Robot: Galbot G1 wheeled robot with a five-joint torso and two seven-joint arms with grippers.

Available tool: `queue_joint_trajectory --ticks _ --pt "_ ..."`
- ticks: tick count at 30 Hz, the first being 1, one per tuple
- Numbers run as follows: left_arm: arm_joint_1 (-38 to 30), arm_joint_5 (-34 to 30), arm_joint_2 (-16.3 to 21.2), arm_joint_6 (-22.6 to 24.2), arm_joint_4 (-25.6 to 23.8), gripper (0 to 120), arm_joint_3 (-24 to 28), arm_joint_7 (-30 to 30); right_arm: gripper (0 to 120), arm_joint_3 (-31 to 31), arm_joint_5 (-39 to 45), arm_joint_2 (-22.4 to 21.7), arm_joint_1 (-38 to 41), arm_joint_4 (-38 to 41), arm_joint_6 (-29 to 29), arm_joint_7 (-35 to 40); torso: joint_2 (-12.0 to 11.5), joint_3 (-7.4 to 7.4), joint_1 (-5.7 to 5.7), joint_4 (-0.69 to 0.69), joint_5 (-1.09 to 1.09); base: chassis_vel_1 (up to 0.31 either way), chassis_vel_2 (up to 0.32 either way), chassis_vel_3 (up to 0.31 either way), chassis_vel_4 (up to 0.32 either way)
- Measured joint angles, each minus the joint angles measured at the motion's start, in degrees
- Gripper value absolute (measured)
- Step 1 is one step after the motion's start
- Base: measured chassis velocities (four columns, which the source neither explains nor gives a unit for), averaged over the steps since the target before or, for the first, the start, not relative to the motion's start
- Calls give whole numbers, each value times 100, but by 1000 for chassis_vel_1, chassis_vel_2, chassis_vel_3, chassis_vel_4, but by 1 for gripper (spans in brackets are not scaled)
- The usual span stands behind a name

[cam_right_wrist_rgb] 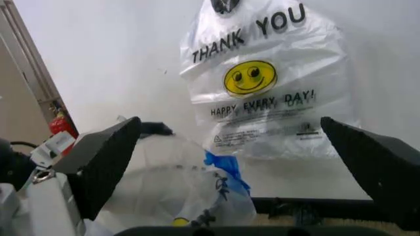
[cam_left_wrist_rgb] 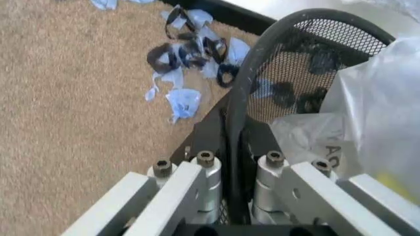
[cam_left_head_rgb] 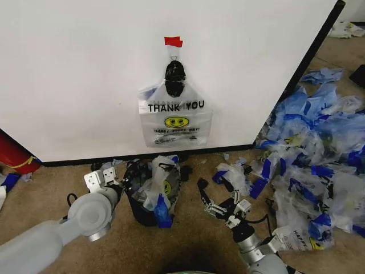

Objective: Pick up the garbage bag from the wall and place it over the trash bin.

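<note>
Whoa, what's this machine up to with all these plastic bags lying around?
A two-armed robot is fitting bags onto a bin. The garbage bag, printed THANK YOU with a smiley, hangs from a hook on the wall. Below it stands the trash bin, which already has a bag draped in it. The left end effector is clamped on the bin's rim. The right end effector is open beside the bin, aimed at the hanging bag. A heap of spare bags lies to the right.

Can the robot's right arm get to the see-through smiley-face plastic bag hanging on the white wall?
Probably yes. The right gripper is open, and nothing stands between it and the see-through smiley-face plastic bag on the black hook.
</note>
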Motion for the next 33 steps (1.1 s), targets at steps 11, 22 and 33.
queue_joint_trajectory --ticks 11,22,33 --pt "911 65 -266 9 -431 3 -473 -245 100 15 -29 10 -42 0 1 1 0 0 0 1 1 0 0 0 0" --pt "1444 734 -429 -2 -403 3 -545 28 100 25 -53 8 -47 -1 16 -4 0 0 -1 1 0 0 0 0 0" --pt "1709 980 -64 138 -967 38 -594 84 100 13 -59 -35 -85 113 -33 57 0 1 0 0 1 0 0 0 0"
